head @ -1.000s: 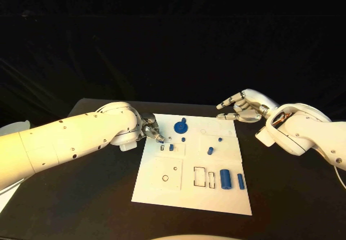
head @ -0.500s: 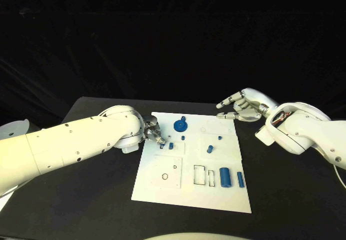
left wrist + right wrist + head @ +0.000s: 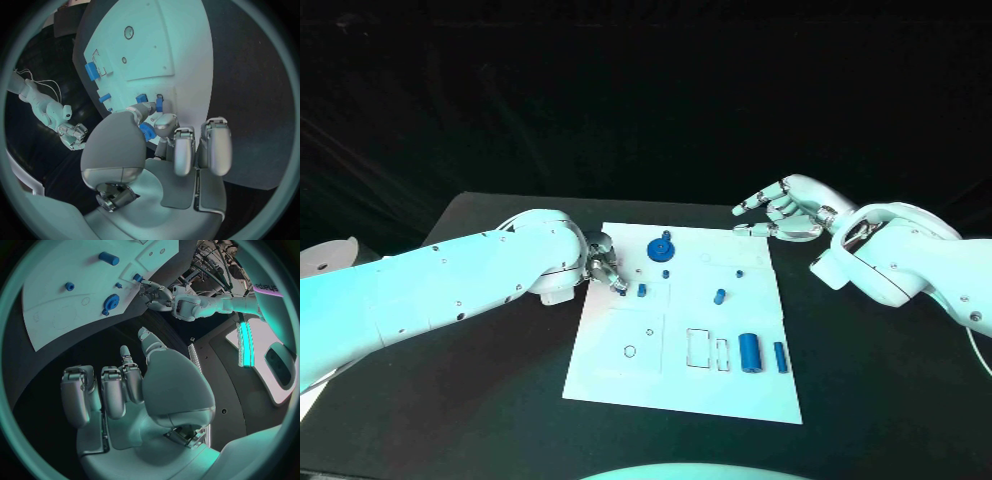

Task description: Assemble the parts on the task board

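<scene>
The white task board (image 3: 625,372) lies mid-table. My left hand (image 3: 603,268) is at its left edge, fingers curled, fingertips right beside a small upright blue piece (image 3: 642,290) (image 3: 159,102) (image 3: 137,277); I cannot tell whether they touch it. A blue gear (image 3: 661,247) (image 3: 112,300) stands just beyond, apart from that hand. A short blue peg (image 3: 720,296) sits mid-board. A blue cylinder (image 3: 751,353) (image 3: 92,71) and a narrow blue bar (image 3: 780,357) lie near the right edge. My right hand (image 3: 783,212) hovers off the far right corner, fingers apart, holding nothing.
Outlined slots (image 3: 705,350) and a small round hole (image 3: 630,351) mark the board's near half. Black table (image 3: 877,380) surrounds the board on all sides. My left forearm (image 3: 444,290) lies over the table's left part.
My left arm has shifted slightly while its fingertips stay by the small upright piece. The right hand and the other parts have not moved.
</scene>
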Robot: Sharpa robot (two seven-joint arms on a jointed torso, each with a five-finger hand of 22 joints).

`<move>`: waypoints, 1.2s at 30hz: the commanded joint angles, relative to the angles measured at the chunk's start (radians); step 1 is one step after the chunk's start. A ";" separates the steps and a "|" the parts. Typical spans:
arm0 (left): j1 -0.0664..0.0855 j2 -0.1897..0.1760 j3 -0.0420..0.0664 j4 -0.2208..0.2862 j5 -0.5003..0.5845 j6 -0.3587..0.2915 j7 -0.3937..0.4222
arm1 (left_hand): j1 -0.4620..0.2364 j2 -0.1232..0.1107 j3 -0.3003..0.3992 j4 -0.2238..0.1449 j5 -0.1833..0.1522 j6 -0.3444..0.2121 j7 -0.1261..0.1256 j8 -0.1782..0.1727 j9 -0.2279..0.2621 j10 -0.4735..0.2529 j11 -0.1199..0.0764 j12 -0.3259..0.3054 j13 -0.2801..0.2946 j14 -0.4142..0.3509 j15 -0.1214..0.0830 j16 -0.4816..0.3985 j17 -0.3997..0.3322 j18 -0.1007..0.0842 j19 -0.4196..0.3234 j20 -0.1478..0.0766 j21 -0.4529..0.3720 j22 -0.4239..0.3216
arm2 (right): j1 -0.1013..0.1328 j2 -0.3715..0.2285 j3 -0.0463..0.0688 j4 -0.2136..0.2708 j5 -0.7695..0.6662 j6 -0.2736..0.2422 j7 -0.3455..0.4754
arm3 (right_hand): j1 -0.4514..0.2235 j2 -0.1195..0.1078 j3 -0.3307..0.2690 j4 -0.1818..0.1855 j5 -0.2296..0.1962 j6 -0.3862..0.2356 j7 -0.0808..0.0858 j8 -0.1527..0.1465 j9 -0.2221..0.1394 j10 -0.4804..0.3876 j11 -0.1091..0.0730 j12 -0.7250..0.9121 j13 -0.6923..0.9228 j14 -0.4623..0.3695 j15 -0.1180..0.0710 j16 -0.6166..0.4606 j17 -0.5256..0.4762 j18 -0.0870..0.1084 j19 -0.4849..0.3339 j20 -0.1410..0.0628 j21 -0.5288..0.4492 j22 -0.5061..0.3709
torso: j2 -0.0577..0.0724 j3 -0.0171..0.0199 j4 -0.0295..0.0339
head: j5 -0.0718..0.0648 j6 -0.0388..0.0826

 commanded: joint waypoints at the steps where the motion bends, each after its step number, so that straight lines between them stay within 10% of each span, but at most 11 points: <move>1: 0.000 0.002 0.000 -0.001 -0.009 0.048 -0.008 | -0.008 0.004 0.145 -0.145 0.004 0.005 -0.005 0.003 0.000 0.007 0.001 -0.002 -0.001 0.105 -0.006 0.003 0.263 -0.005 0.064 -0.005 0.005 0.163 | -0.001 0.001 0.000 0.000 -0.002 0.019 0.003 | -0.001 0.009 -0.007 -0.001 0.006 0.007 0.000 0.000 0.001 0.035 -0.005 0.001 0.181 0.096 0.000 -0.005 0.220 0.016 0.055 -0.001 -0.004 0.167 | -0.001 0.0000 0.0009 | 0.001 -0.002; 36: -0.005 0.032 -0.002 -0.028 -0.022 0.107 -0.018 | -0.011 0.000 0.144 -0.148 0.009 0.006 -0.006 0.004 -0.001 0.009 0.001 -0.002 -0.001 0.105 -0.006 0.003 0.263 -0.005 0.064 -0.005 0.005 0.163 | -0.001 0.000 0.000 0.003 -0.001 0.025 0.004 | -0.001 0.009 -0.009 0.000 0.008 0.007 0.000 0.000 0.001 0.036 -0.005 0.001 0.181 0.096 -0.001 -0.005 0.220 0.016 0.055 -0.001 -0.004 0.167 | -0.001 0.0002 -0.0003 | 0.001 -0.014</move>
